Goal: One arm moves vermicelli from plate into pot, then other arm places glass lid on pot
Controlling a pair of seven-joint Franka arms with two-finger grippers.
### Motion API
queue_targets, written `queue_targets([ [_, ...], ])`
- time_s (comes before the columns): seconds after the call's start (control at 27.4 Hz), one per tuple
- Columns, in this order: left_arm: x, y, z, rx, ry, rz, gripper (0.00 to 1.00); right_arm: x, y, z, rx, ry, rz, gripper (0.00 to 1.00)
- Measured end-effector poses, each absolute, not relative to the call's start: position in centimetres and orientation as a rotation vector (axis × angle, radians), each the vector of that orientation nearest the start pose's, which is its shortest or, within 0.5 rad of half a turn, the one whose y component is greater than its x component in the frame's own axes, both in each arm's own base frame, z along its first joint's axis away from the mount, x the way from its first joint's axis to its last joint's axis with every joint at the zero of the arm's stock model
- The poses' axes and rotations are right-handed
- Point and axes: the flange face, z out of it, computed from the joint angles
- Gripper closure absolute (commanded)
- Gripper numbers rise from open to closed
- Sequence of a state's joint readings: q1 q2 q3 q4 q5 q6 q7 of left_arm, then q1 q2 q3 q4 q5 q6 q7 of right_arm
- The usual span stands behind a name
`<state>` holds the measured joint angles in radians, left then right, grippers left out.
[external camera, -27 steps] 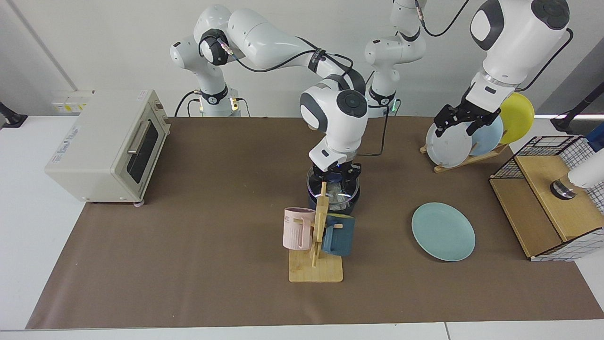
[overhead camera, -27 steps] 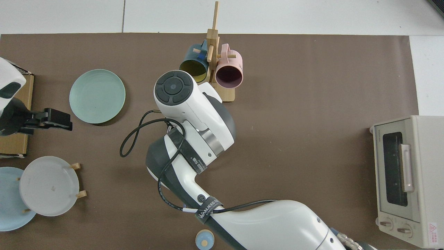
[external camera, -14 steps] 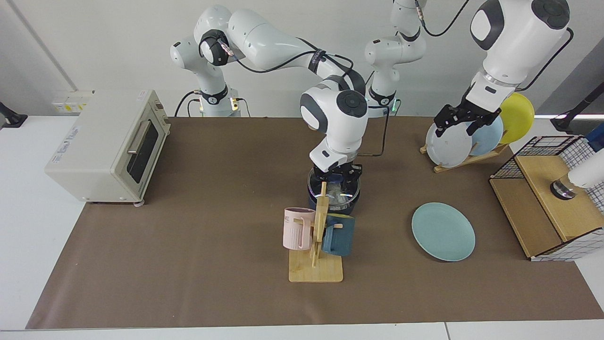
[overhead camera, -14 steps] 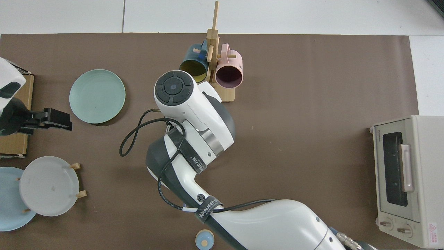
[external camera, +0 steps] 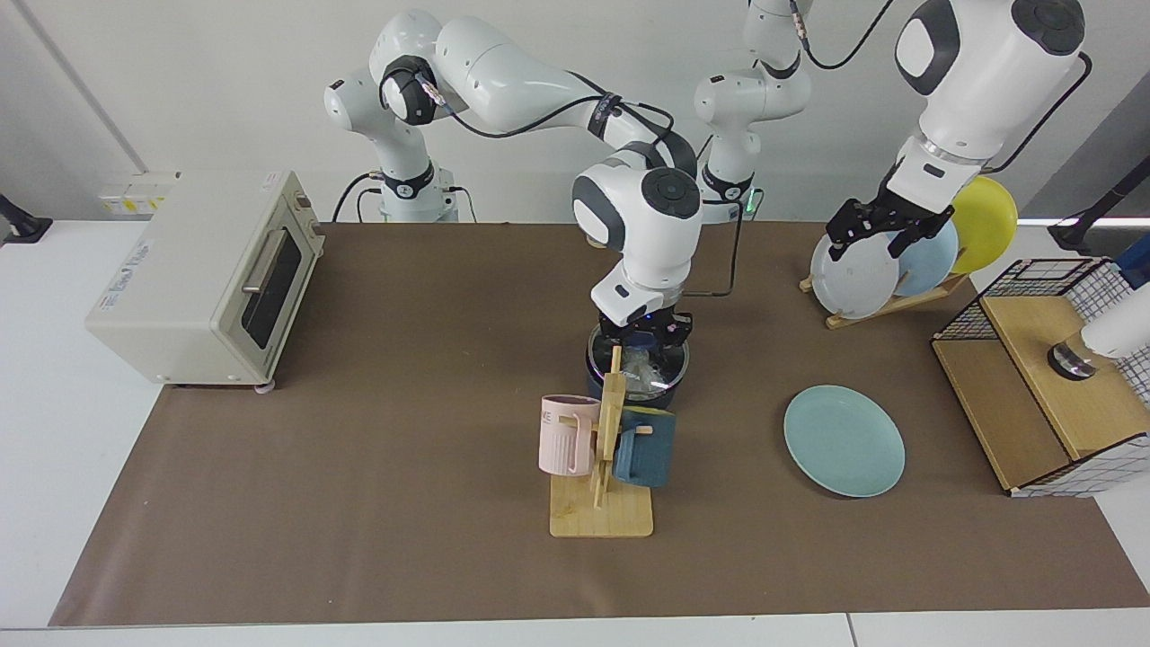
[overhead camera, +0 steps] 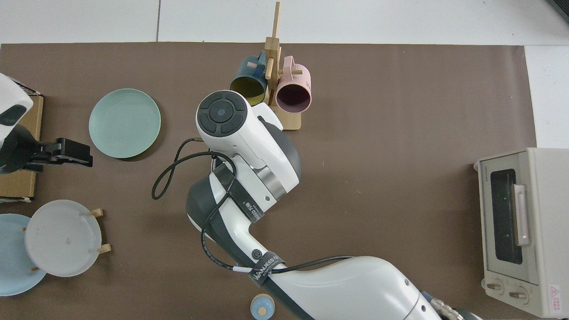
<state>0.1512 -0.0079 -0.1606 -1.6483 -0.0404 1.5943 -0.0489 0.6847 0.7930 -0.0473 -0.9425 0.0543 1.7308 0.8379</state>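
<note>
Open brown bench (external camera: 404, 467) stretches between the toaster oven (external camera: 211, 279) at one end and the mug rack (external camera: 604, 449) at the middle of the front edge. The rack, hung with a pink mug (external camera: 568, 435) and a dark teal mug (external camera: 643, 447), stands just in front of the pot (external camera: 636, 377), blocking any approach from the front edge. The right gripper (external camera: 642, 331) and its arm occupy the space directly above the pot. Beside the rack, the plate (external camera: 844, 440) lies bare and well apart. Toward the far corner, the plate rack (external camera: 885, 270) sits beneath the waiting left gripper (external camera: 880, 235), and a wire-and-wood basket (external camera: 1047, 377) closes off that end.
</note>
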Motion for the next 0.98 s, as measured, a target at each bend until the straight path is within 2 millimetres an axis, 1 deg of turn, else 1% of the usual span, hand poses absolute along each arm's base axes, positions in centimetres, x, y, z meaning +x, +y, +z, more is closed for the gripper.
queue_targets([
  [0.62, 55.2, -1.0, 59.4, -3.178, -0.065, 0.075, 0.0, 60.4, 46.6, 40.8, -3.115, 0.313, 0.016, 1.0],
  [0.66, 55.2, -1.0, 59.4, -3.178, -0.065, 0.075, 0.0, 60.4, 46.6, 40.8, -3.115, 0.312, 0.017, 0.89],
  [0.69, 55.2, -1.0, 59.4, -3.178, -0.065, 0.075, 0.0, 60.4, 46.7, 40.8, -3.115, 0.311, 0.017, 0.59],
  [0.73, 55.2, -1.0, 59.4, -3.178, -0.065, 0.075, 0.0, 60.4, 46.7, 40.8, -3.115, 0.311, 0.017, 0.19],
  [0.77, 55.2, -1.0, 59.4, -3.178, -0.065, 0.075, 0.0, 60.4, 46.7, 40.8, -3.114, 0.311, 0.017, 0.0],
  [0.87, 55.2, -1.0, 59.4, -3.178, -0.066, 0.075, 0.0, 60.4, 46.7, 41.0, -3.112, 0.31, 0.013, 0.0],
  [0.98, 55.2, -1.0, 59.5, -3.178, -0.065, 0.075, 0.0, 60.2, 46.7, 41.8, -3.109, 0.307, 0.008, 0.0],
])
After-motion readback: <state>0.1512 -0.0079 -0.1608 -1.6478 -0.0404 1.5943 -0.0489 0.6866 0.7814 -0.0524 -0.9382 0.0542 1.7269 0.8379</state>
